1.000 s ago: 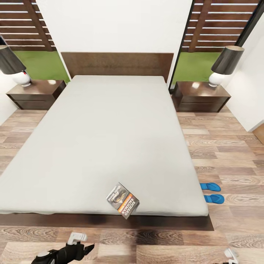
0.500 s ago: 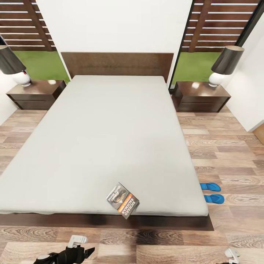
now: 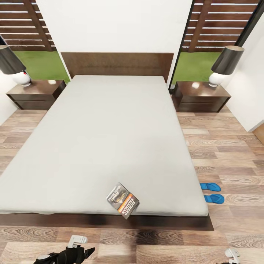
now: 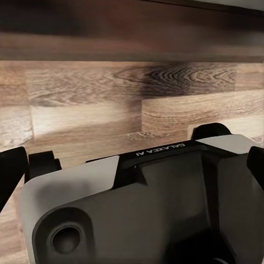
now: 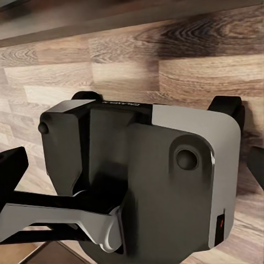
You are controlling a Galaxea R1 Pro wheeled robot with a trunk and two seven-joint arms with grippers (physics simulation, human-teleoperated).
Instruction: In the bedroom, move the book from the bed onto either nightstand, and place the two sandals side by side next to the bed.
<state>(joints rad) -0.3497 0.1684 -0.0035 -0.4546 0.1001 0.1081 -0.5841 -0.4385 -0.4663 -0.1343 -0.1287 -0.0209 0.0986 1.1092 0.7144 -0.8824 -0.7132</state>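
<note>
Pincers low at the foot of the bed, barely any change, nothing picked up yet.

Left pincer (image 3: 77, 242) has dropped a touch over the last second and now sits steady over the floor (image 3: 234, 154); I can't tell how far its fingers are apart, and it holds nothing that I can see. Right pincer (image 3: 231, 253) just peeks in at the frame edge, state unreadable too. Camera hasn't moved. Book (image 3: 123, 200) unchanged, lying flat on the bed (image 3: 106, 132) at the near edge of the mattress, one corner poking over. Two sandals (image 3: 212, 193) lie side by side on the floor, just beside the bed's right side, so I judge that half probably done. Both nightstands, left (image 3: 36, 93) and right (image 3: 200, 96), sit far up by the headboard. Book grab comes next, I reckon.
</note>
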